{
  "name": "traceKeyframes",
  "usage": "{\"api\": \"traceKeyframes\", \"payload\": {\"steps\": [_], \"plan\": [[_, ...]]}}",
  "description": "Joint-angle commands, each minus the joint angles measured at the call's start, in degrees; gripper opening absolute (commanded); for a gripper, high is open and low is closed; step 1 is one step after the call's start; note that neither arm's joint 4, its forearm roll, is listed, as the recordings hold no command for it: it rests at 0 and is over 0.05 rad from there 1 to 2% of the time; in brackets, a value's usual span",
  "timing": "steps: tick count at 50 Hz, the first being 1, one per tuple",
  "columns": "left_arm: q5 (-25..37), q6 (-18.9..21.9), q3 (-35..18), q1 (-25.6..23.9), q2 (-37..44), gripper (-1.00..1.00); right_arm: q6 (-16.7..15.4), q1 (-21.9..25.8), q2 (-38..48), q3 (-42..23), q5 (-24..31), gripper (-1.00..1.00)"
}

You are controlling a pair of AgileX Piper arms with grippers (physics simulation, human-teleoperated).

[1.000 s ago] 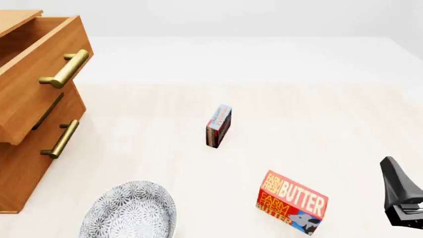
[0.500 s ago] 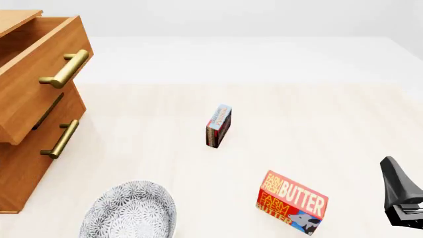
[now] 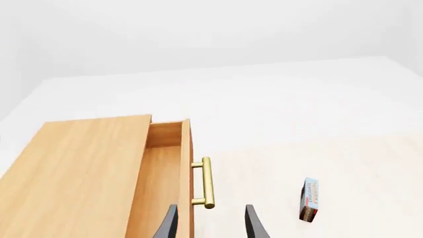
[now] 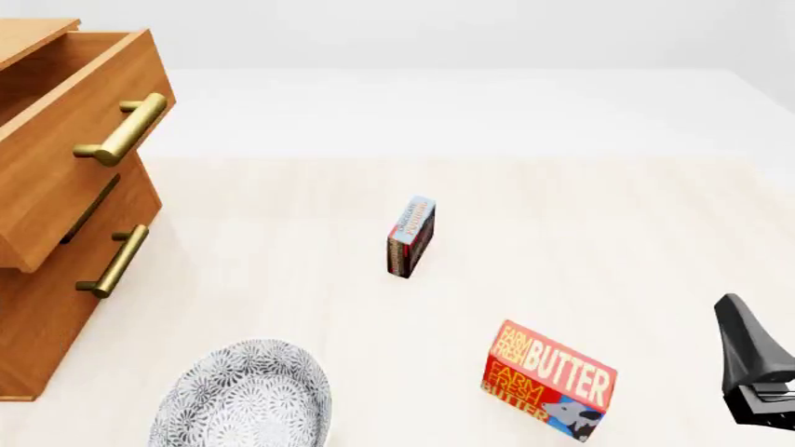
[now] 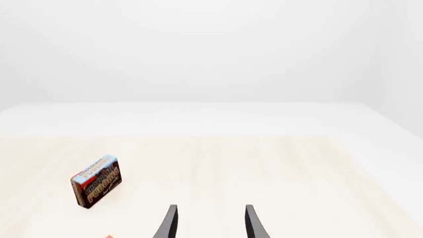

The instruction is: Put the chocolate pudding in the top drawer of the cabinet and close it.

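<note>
Cabinet (image 4: 50, 279) at bench (image 4: 597, 214) left, top drawer (image 4: 74, 140) already pulled out. I judge pick step not yet begun. Chocolate pudding (image 4: 410, 237) on edge mid-bench, untouched. Left claw (image 3: 210, 223) and right claw (image 5: 210, 223) both spread, empty. Next I need right claw over pudding.

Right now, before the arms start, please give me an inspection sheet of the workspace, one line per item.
Surface: light wood-grain table, white floor beyond it.
Job's things: chocolate pudding standing on edge mid-table, untouched; top drawer pulled open on the cabinet at left.
Clutter: butter box near the front; patterned plate front left.
Grippers: left gripper open, fingers empty, short of the drawer handle; right gripper open, fingers empty.
Cables: nothing seen.
Surroundings: plain white walls, nothing else seen.
</note>
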Motion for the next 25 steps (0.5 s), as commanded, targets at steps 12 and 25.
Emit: {"api": "traceKeyframes", "payload": {"steps": [12, 25], "plan": [[5.8, 0.6, -5.9, 2.8, 6.6, 1.0, 0.0, 0.0, 0.0, 0.0, 0.0, 1.0], [7.2, -0.5, -5.6, 3.8, 8.7, 1.0, 0.0, 0.0, 0.0, 0.0, 0.0, 1.0]]}}
